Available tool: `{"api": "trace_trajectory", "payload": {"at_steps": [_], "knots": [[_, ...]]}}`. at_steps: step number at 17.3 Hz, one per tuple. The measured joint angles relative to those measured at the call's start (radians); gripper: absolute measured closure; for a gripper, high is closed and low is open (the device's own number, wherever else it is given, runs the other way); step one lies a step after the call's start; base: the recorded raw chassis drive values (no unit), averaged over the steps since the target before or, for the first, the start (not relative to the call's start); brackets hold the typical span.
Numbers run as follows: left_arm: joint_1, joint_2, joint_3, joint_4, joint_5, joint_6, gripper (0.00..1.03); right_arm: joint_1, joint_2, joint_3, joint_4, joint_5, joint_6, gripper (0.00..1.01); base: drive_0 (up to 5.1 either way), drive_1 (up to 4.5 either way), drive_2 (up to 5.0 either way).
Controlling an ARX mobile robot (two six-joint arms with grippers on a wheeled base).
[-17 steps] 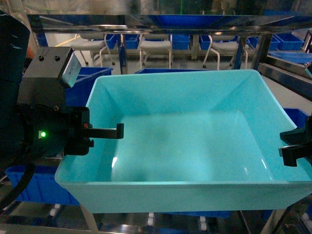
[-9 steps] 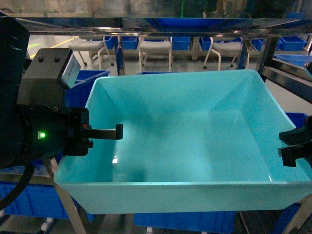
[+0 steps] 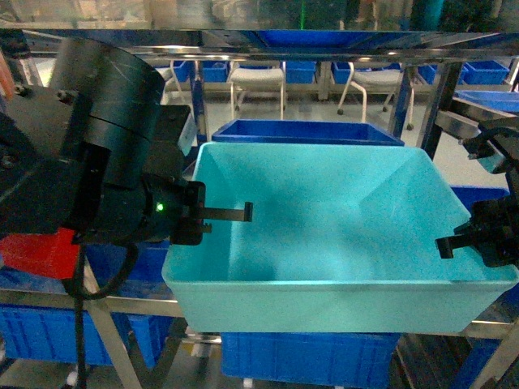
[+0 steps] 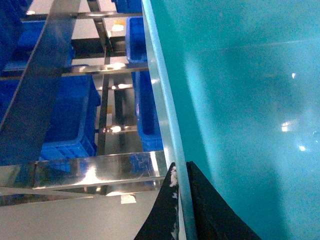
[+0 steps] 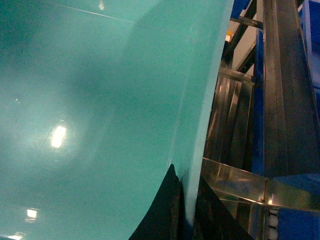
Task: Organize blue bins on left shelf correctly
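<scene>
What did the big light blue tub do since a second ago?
The light turquoise plastic tub moved forward toward the shiny steel rack, looking smaller and farther off. A dark blue crate now shows behind it. The left hand and right hand still pinch its side rims.

The steel shelf (image 3: 243, 38) is carrying dark blue crates (image 3: 300, 130) on its tiers; the turquoise bin (image 3: 340, 243) is sitting over the front rail, though its actual resting contact is staying hidden
</scene>
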Motion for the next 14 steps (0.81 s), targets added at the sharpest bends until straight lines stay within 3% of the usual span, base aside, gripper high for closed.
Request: {"api": "trace_trajectory", "payload": {"at_steps": [5,14], "knots": [[-0.016,0.136,0.113,-0.044,-0.014,-0.008,1.01,-0.011,0.152,0.126,-0.068,0.014,-0.036,0.99,0.0,0.00,0.0],[0.014,0.291,0.269,-0.111,-0.009,0.009,1.01,0.000,0.310,0.329,-0.213,0.035,-0.036,0.99,0.0,0.00,0.0]]}}
